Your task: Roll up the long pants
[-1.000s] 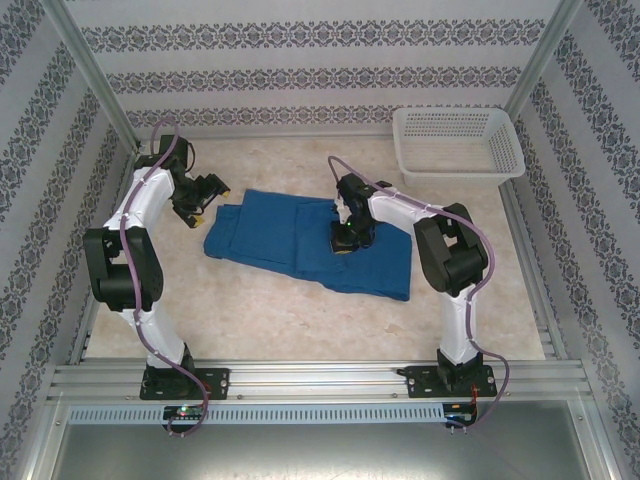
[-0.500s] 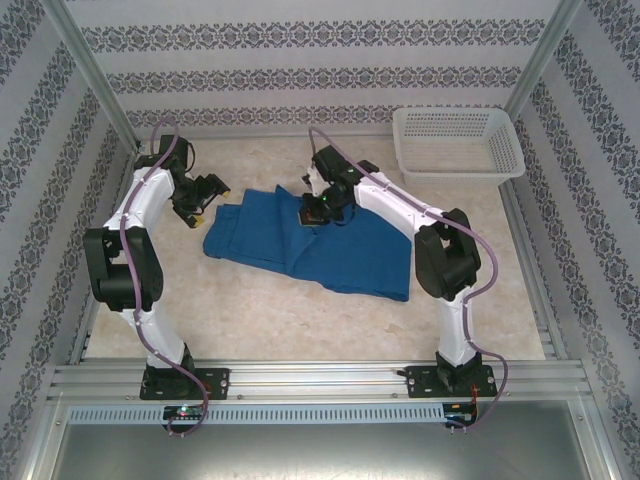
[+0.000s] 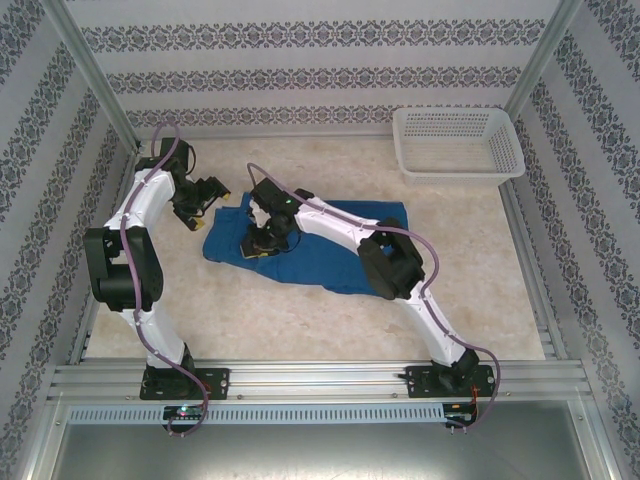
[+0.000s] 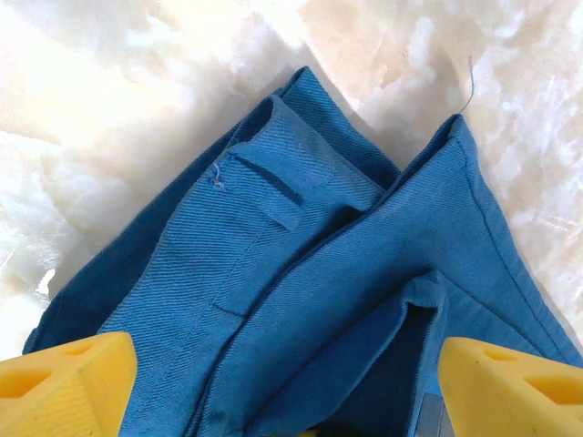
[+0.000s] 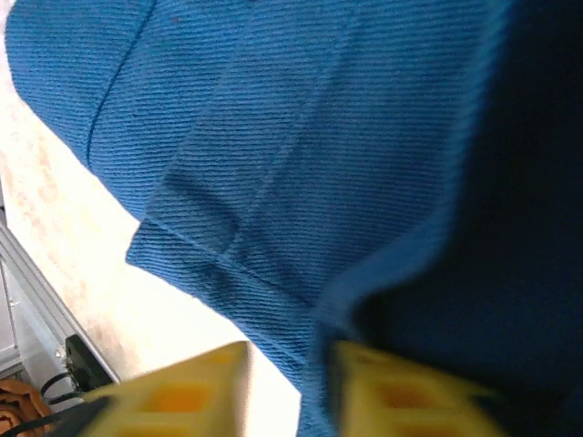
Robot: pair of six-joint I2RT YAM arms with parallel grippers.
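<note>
right gripper [image 3: 262, 245] is hauling a fold of the long pants [image 3: 325, 270] leftward, so rolling's starting; can't tell if it's pinching. left gripper [image 3: 204, 205] is hanging spread wide.

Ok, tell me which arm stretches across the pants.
The right arm, its right gripper over the long pants' left part; the left gripper hangs open by their corner.

A robotics test cell in a lab is indicated rather than a home. The space is enclosed by bare aluminium frame posts [image 3: 90, 75] and panels [image 3: 300, 40] papered in a repeating ornamental print. Two white-and-black robot arms, left [image 3: 130, 240] and right [image 3: 400, 265], are bolted to a metal rail [image 3: 320, 378] at the edge of a marble-look tabletop [image 3: 300, 320], on which a white mesh basket [image 3: 458, 170] and the long pants [image 3: 330, 265] are laid out.
</note>
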